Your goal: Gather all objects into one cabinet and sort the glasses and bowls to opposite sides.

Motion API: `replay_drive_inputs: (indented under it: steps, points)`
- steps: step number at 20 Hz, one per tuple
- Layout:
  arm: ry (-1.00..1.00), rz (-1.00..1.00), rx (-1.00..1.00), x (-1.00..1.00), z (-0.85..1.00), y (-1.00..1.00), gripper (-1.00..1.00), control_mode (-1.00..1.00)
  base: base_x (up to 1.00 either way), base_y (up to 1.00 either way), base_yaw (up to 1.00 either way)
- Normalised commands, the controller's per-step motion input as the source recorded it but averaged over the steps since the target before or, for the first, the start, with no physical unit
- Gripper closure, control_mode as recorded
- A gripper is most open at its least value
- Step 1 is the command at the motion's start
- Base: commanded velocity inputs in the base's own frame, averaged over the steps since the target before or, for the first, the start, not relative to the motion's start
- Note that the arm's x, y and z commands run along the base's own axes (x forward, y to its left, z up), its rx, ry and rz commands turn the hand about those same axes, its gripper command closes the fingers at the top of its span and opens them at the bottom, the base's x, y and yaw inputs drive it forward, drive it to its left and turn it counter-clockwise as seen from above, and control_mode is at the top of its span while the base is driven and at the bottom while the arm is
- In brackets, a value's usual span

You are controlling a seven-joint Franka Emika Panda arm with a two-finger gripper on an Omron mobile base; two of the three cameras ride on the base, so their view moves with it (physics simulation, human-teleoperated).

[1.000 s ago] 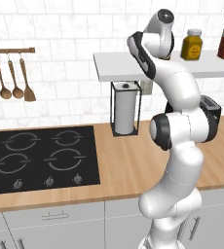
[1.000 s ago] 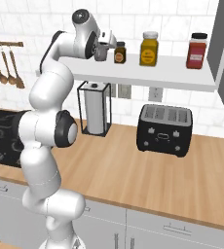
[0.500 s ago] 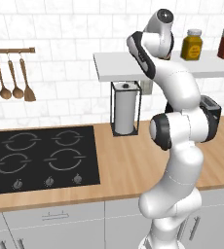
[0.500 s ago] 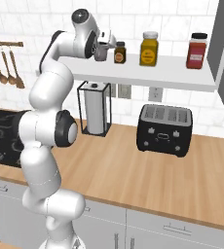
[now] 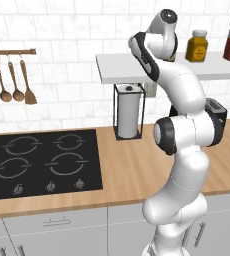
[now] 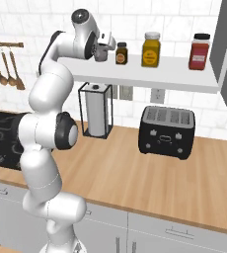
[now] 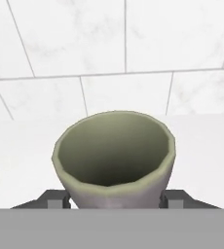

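Over the last second my arm has barely shifted; the hand sits at the same spot on the white wall shelf, just left of the small brown jar. So the approach looks finished and I judge the pick-up of this cup is under way, with the carry to the cabinet yet to come. In the hand view the small grey-beige mug stands upright between the two dark fingers. The gripper is partly open around it; whether the pads touch its wall, I cannot tell.
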Motion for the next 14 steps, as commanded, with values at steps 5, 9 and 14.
replay_drive_inputs:
  steps: [5, 9, 14]
  points:
    - [0.01, 0.00, 0.02, 0.00, 0.00, 0.00, 1.00, -1.00, 0.00, 0.00, 0.00]
    - [0.00, 0.00, 0.01, 0.00, 0.00, 0.00, 1.00, -1.00, 0.00, 0.00, 0.00]
    - [0.00, 0.00, 0.00, -0.03, 0.00, 0.00, 1.00, -1.00, 0.00, 0.00, 0.00]
